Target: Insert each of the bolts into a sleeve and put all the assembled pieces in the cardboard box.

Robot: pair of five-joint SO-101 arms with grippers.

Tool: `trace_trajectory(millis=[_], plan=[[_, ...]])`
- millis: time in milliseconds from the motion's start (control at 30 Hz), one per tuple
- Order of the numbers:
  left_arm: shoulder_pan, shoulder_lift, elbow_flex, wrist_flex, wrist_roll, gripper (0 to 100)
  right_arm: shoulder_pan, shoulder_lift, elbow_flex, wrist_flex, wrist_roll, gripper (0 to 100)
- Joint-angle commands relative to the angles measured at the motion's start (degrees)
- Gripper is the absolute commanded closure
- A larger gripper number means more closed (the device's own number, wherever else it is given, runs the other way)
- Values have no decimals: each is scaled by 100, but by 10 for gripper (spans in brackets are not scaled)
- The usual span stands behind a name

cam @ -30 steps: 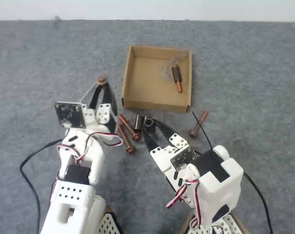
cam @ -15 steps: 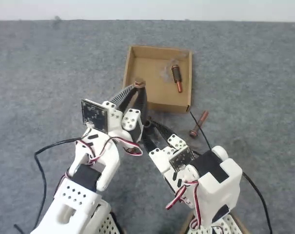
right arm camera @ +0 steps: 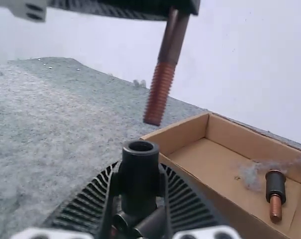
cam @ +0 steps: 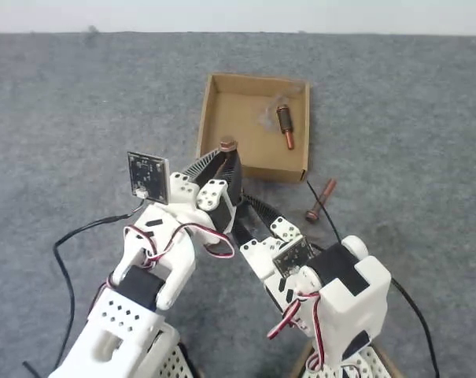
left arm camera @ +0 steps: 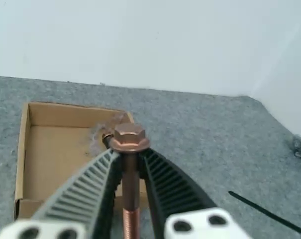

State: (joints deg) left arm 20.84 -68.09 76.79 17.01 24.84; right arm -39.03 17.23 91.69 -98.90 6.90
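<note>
Your left hand (cam: 224, 164) is clenched on a copper bolt (cam: 227, 146) and holds it upright, hex head on top. It sits at the middle of the high view, where it overlaps the near wall of the cardboard box (cam: 257, 168). Just below it in that view, your right hand (right arm camera: 140, 191) grasps a black sleeve (right arm camera: 140, 162), upright with its open mouth up. The right wrist view shows the bolt's threaded tip near that mouth but apart from it, not inside.

The two hands crowd each other at the box's lower left corner. Open room lies across the left and upper left of the high view, and along the right edge past the box.

By count:
- One bolt in the left hand.
- One sleeve in the right hand.
- One assembled piece (cam: 285, 124) lying in the box near its right wall.
- One loose bolt (cam: 320, 199) on the worktop (cam: 80, 102), lower right of the box and beside a thin black strand (cam: 326, 211).

The worktop is grey felt, and a white wall (left arm camera: 150, 40) stands behind it.
</note>
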Motion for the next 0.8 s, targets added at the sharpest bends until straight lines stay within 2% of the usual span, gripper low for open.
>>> trace_trajectory(millis=[0, 200, 367, 533, 633, 767], plan=[[35, -229, -189, -70, 44, 990, 4, -57, 44, -163, -62, 992], [44, -457, 409, -677, -281, 990, 13, -57, 44, -171, -62, 992], [44, -1380, 840, -642, -316, 990, 136, -66, 44, -171, -70, 992], [246, -2171, 1174, -105, -325, 990, 136, -66, 44, -171, -70, 992], [413, -2400, 1226, 35, -334, 990, 127, -66, 44, -180, -70, 992], [299, -2347, 1235, -105, -519, 990, 119, -75, 88, -180, -70, 992]])
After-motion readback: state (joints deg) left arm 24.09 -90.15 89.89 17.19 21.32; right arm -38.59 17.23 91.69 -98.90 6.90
